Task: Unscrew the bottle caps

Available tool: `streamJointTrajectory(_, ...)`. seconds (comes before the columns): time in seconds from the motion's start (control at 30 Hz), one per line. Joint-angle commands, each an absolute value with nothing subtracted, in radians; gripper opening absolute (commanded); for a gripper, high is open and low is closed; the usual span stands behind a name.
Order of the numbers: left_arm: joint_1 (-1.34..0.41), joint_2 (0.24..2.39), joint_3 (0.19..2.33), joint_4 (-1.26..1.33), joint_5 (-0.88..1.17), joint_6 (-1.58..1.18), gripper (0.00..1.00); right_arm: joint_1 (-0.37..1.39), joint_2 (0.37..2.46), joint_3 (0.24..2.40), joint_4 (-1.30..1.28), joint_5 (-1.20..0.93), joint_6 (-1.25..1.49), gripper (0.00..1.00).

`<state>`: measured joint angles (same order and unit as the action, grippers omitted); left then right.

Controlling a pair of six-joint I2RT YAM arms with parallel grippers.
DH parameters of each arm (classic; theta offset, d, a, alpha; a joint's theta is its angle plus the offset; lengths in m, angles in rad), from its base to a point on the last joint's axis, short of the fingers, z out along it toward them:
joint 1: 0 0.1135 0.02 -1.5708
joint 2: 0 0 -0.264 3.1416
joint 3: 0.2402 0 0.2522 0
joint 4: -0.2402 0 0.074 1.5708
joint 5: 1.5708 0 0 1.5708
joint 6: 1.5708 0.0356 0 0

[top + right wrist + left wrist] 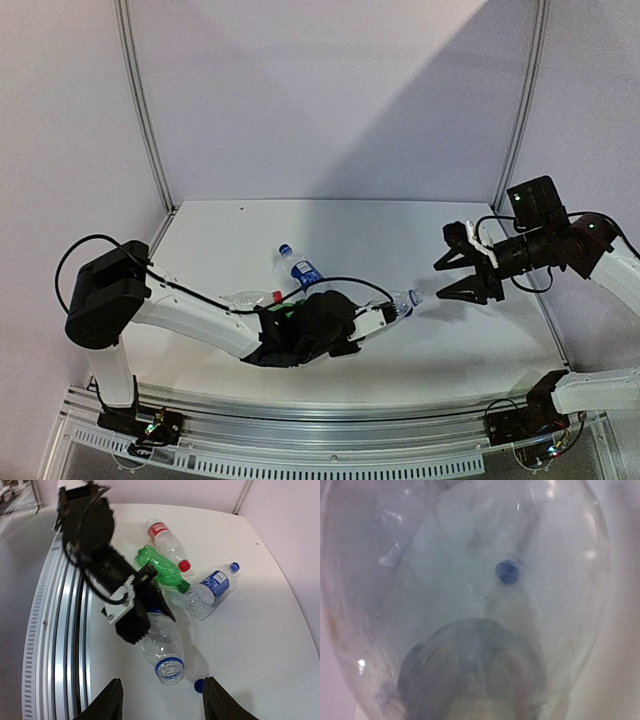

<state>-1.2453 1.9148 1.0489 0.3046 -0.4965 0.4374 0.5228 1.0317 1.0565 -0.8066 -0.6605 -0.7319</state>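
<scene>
1. The open clear bottle (162, 647) has no cap on its mouth, only a blue ring around the neck. The mouth points toward the right edge of the table (260, 630). A loose blue cap (199, 685) lies on the table just beside the mouth.
2. Three capped bottles lie on their sides left of the table's middle: a red-label bottle (162, 536) with its red cap (184, 565), a green bottle (161, 569) with its green cap (184, 585), and a blue-label bottle (212, 587) with its blue cap (234, 567).
3. The left end effector (149, 621) is clamped on the body of the open clear bottle.
4. The right end effector (440, 282) has its jaws spread wide and holds nothing. It hangs near the bottle's mouth, apart from it.
5. Only the right wrist view clearly shows the loose blue cap and the whole green bottle; from above, the left arm (200, 318) covers most of that bottle. The left wrist view is filled with blurred clear plastic and a small blue spot (507, 572) that I cannot identify.
</scene>
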Motion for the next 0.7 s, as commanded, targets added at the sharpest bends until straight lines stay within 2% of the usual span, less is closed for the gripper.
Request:
streamJointTrajectory(0.0, -1.227, 1.877, 1.039, 0.372, -0.473, 0.342, 0.31, 0.46, 1.054, 1.052, -0.545, -0.723, -0.341, 0.56)
streamJointTrajectory(0.3, -1.226, 1.861, 1.034, 0.468, -0.515, 0.178, 0.33, 0.45, 1.18, 1.049, -0.345, -0.697, 0.05, 0.61)
streamJointTrajectory(0.5, -1.226, 1.841, 1.016, 0.503, -0.515, 0.154, 0.35, 0.449, 1.22, 1.021, -0.269, -0.729, 0.109, 0.63)
streamJointTrajectory(0.6, -1.226, 1.843, 1.015, 0.512, -0.513, 0.148, 0.35, 0.451, 1.209, 1.005, -0.245, -0.755, 0.118, 0.66)
streamJointTrajectory(0.67, -1.226, 1.846, 1.016, 0.517, -0.505, 0.144, 0.35, 0.451, 1.21, 0.997, -0.237, -0.778, 0.118, 0.71)
